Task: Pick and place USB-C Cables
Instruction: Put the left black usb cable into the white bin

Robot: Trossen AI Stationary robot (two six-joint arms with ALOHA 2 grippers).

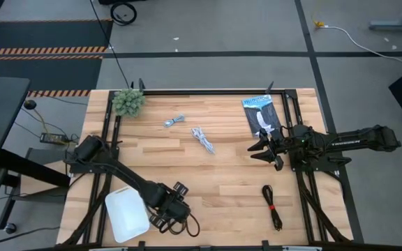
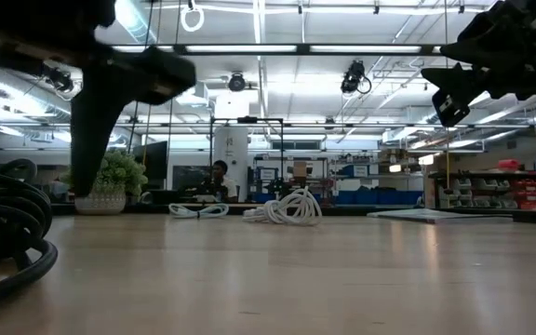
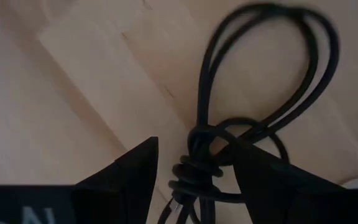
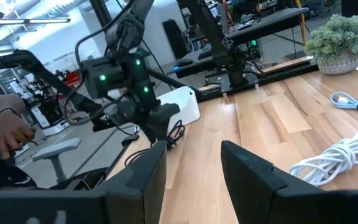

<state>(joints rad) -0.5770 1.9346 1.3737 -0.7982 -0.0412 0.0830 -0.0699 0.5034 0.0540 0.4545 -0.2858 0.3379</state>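
My left gripper is at the table's near edge, open and pointing down. In the left wrist view its fingers stand on either side of the plain black cable's wrapped middle, and the cable's loop lies on the wood ahead. My right gripper hovers open above the table, near the retail packet. The pale blue-grey cable and the white cable lie mid-table toward the far side. The black cable with a red tie lies near the right front. My left gripper straddles the plain black cable at its wrapped middle, coming from above. One finger overlaps a strand in the wrist view, and I cannot tell whether it touches. The cable lies on the table.
A white container sits by the near edge beside my left gripper. A fuzzy green plant stands at the far left corner. Bare wood lies in the table's middle. A person's hand shows beyond the table.
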